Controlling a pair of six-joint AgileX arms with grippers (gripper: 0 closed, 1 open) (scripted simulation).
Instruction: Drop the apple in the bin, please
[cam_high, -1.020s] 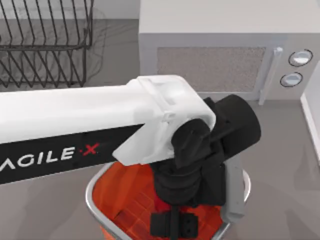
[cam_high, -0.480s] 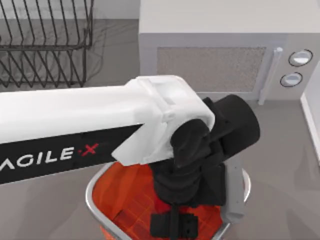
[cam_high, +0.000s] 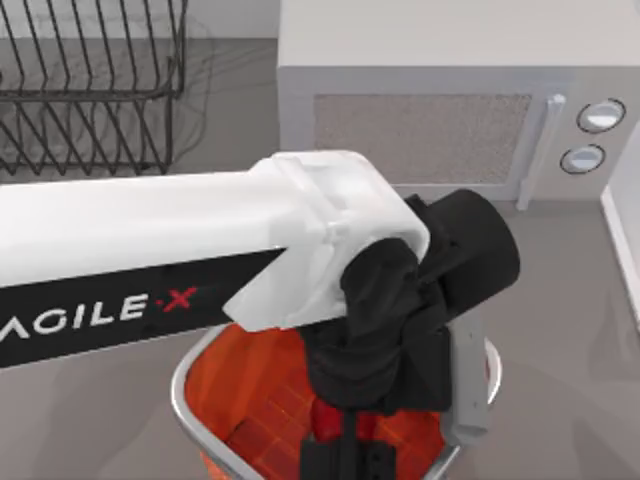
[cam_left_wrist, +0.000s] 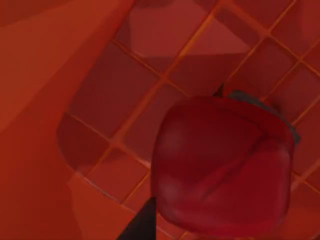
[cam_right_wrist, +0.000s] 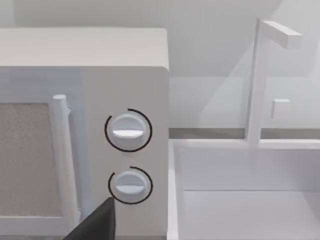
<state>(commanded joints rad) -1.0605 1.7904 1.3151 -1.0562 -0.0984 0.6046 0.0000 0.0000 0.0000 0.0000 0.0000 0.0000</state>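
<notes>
Reaching from nine o'clock, my left gripper (cam_high: 345, 455) hangs inside the squarish orange-red bin with its silver rim (cam_high: 185, 395) at six o'clock; I cannot tell its finger gap. Below it, the dark red apple (cam_left_wrist: 222, 167) is over the gridded floor (cam_left_wrist: 125, 100). At one o'clock stands the grey microwave (cam_high: 430, 110).

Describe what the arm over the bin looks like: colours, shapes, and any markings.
The left arm is a long, boxy white link with a black side panel lettered "AGILE·X" in white, the X in red. Its end is a squared white housing with rounded corners. Beyond it sit chunky matte-black wrist parts, including a fat black cylinder, and a grey bracket down one side. The left gripper is black and blocky.
</notes>
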